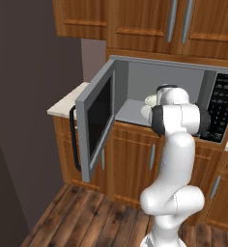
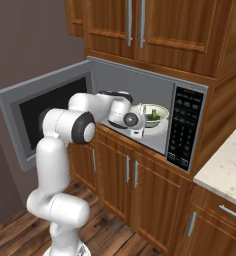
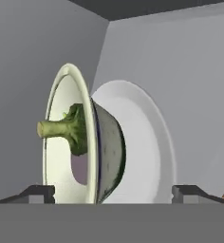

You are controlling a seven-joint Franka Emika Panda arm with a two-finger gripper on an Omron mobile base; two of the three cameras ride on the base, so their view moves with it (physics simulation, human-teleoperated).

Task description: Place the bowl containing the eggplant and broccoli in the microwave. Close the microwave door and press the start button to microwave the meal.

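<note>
The glossy, shallow round bowl (image 3: 104, 156) with bumpy green broccoli (image 3: 69, 129) sits inside the smooth grey microwave (image 2: 155, 95); the pincer (image 3: 113, 192) stands open around its rim.

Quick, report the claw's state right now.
Claw: open, fingers spread to either side of the bowl inside the microwave, holding nothing.
</note>
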